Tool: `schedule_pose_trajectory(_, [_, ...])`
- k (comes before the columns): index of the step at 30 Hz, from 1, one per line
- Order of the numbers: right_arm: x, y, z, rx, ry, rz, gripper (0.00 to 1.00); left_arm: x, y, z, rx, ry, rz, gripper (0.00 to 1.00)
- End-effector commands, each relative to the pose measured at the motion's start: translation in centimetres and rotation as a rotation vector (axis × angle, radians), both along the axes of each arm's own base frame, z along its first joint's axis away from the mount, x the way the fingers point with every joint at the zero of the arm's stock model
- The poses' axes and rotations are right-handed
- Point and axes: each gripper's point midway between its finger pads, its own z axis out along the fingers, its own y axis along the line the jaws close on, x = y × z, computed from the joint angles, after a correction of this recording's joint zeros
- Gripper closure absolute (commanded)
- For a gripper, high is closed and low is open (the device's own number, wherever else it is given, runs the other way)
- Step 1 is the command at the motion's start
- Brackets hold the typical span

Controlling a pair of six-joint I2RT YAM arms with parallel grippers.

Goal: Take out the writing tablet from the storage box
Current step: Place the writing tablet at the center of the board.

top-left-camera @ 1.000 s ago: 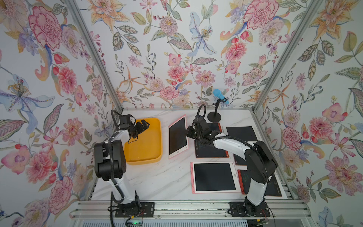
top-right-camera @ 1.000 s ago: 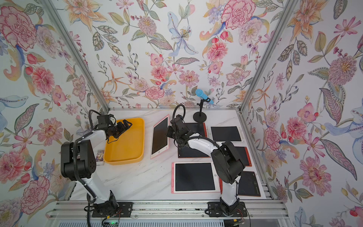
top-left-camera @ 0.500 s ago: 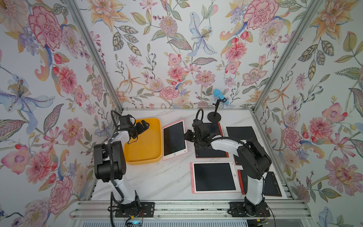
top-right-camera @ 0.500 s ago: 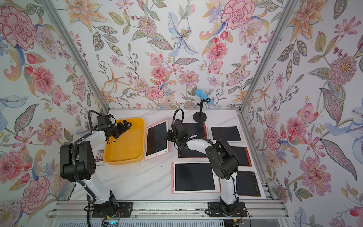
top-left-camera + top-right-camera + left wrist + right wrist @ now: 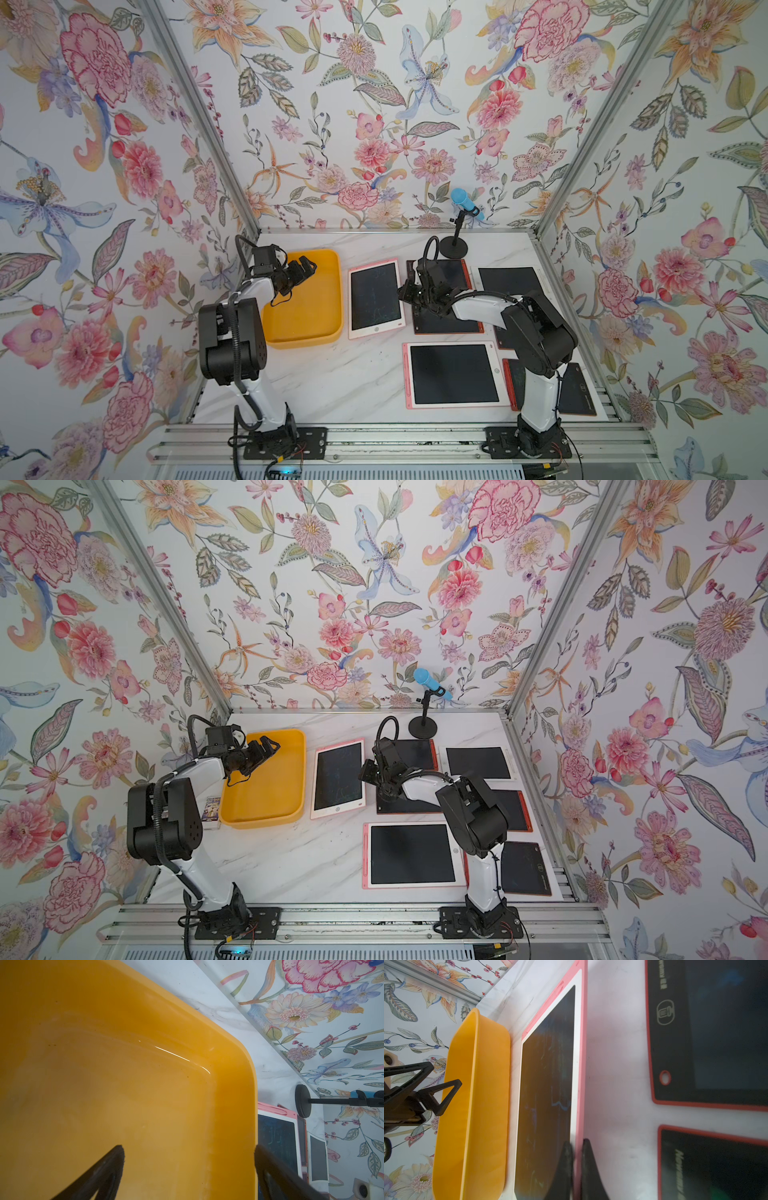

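- Yellow-orange plastic storage box [image 5: 309, 316]; shallow, low walls, rounded corners; on the 9 o'clock side of the table [image 5: 353, 374]; contents: nothing, bare floor in both top views and in the left wrist view
- Writing tablet [image 5: 376, 297]; pink frame, dark screen with faint scribbles; out of the box, at its 3 o'clock, just beside the wall and roughly parallel to it; seems to lie flat on the table, though I cannot tell whether the gripped edge is slightly raised
- Right gripper [image 5: 576, 1142]; fingers clamped on the tablet's pink 3 o'clock edge, one on the screen side, one on the outer side
- Left gripper [image 5: 189, 1148]; fingers wide apart, holding nothing; hovers over the box's 12 o'clock end
- Step in hand, as judged: setting the tablet down; the removal itself looks done
- Next move, as judged: part the right fingers, then draw back toward 3 o'clock without dragging the tablet or knocking its neighbours
- Neighbours: red-edged black tablets [image 5: 716, 1032] at 3 o'clock of the writing tablet; second pink-framed tablet [image 5: 451, 374] at 5 o'clock; microphone stand [image 5: 454, 249] at 1 o'clock
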Motion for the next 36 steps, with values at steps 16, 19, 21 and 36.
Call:
schedule_pose_trajectory(16, [-1.8, -2.5, -5.4, -0.201, 0.135, 0.032, 0.66, 0.0, 0.0, -0.3, 0.005, -0.003, 0.014, 0.01])
schedule_pose_trajectory(19, [-1.3, -2.1, -3.8, -0.187, 0.096, 0.048, 0.63, 0.0, -0.1, -0.2, 0.004, -0.005, 0.010, 0.01])
schedule_pose_trajectory(21, [-0.9, -1.5, -2.1, -0.171, 0.055, 0.074, 0.61, 0.0, -0.1, 0.1, 0.006, -0.010, 0.011, 0.01])
schedule_pose_trajectory(36, [-2.8, -6.5, 15.8, -0.269, -0.400, 0.073, 0.26, -1.7, -1.7, 8.2, 0.130, -0.170, -0.072, 0.01])
